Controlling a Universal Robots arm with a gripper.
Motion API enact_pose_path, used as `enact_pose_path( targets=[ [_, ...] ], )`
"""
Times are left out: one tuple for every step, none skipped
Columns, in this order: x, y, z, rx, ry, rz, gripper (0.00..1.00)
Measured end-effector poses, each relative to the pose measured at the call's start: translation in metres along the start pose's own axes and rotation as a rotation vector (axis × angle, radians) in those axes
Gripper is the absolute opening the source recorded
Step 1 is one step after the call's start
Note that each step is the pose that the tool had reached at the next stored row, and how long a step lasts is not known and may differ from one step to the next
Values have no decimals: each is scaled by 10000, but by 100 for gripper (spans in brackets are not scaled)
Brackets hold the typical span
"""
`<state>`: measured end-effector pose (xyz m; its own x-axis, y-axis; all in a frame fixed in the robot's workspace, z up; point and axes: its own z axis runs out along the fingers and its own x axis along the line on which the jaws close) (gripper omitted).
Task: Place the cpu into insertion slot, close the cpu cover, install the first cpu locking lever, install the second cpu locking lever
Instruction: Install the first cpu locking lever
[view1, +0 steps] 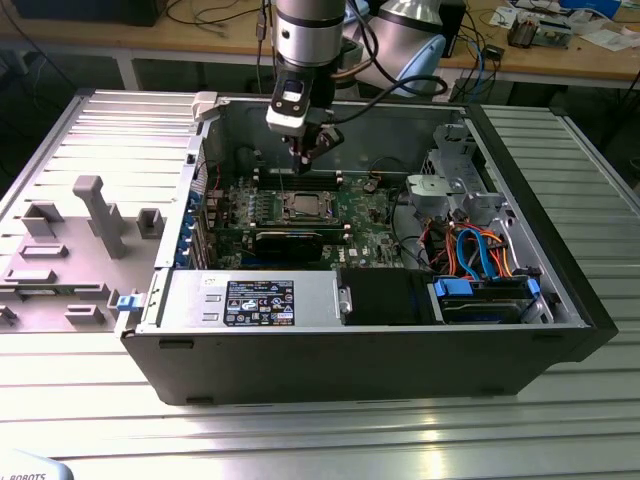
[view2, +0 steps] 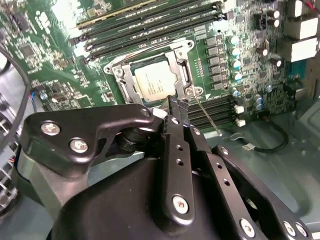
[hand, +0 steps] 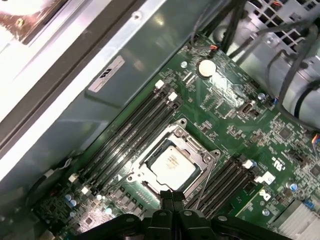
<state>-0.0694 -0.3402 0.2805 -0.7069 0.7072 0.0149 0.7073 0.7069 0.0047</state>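
Cpu (hand: 172, 167) sits in the insertion slot (hand: 151, 156), mid-board between the memory slots (hand: 125, 135); the cpu cover (hand: 202, 157) looks shut around it, and a thin locking lever (view2: 207, 117) juts free beside the frame. Gripper (view2: 178, 105) hovers above the socket, jaws closed, holding nothing. Step in hand is likely the first lever, which calls for pressing the wire down and hooking it under its catch.

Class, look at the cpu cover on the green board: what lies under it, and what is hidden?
Under the cpu cover, the cpu shows its silver-grey top through the square window. The frame hides the cpu's edges, and whatever sits beneath the cpu is covered.
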Motion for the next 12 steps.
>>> enact_pose_path(
  targets=[
    [0,0,0,5,1,-301,11],
    [0,0,1,7,2,-482,11],
    [0,0,2,9,3,-649,11],
    [0,-1,2,12,3,-835,11],
    [1,-1,2,15,4,-1004,11],
    [1,-1,2,18,5,-1241,11],
    [1,-1,2,21,7,-1410,11],
    [0,-1,2,22,7,-1542,11],
    [0,-1,2,24,8,-1673,11],
    [0,-1,2,26,8,-1795,11],
    [0,-1,2,27,9,-1874,11],
    [0,-1,2,28,9,-1885,11]
  ],
)
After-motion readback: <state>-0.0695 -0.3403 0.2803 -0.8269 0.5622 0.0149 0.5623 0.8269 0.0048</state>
